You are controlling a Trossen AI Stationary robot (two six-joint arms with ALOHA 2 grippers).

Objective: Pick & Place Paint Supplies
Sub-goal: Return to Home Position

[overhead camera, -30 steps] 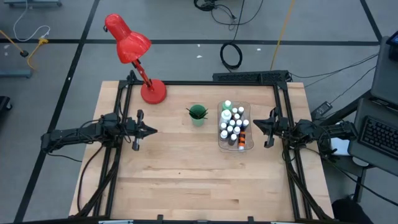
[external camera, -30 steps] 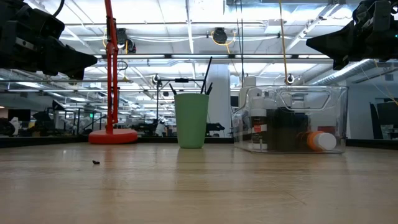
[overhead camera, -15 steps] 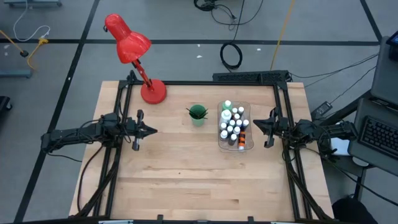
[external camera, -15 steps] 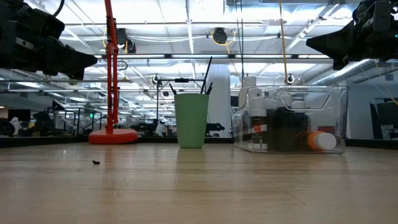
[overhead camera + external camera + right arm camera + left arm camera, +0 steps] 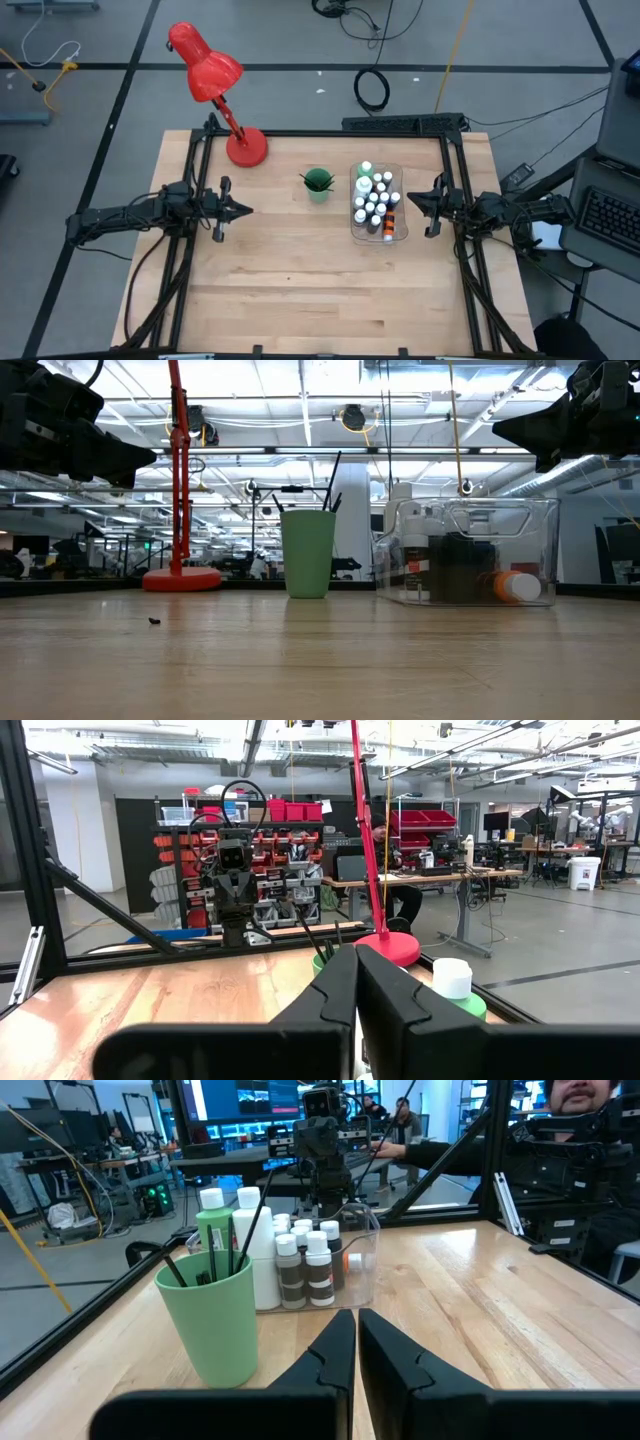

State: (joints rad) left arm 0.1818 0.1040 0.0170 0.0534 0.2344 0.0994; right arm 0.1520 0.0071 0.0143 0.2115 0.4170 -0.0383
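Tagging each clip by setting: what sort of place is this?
Probably a robotics lab or workshop: a framed wooden table with loose cables lying around it, shelved red bins, and monitors in the background.

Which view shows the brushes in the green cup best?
Left wrist view: the brushes stand close and plain inside the green cup. Low view shows only handle tips above the rim; high view, dark specks; right wrist view mostly hides them.

green cup (image 5: 212,1330): 1 | clear bin (image 5: 480,525): 1 | red lamp (image 5: 215,85): 1 | tall bottles (image 5: 268,1275): 2 | small bottles (image 5: 318,1270): ~12 | brushes (image 5: 250,1228): 3+
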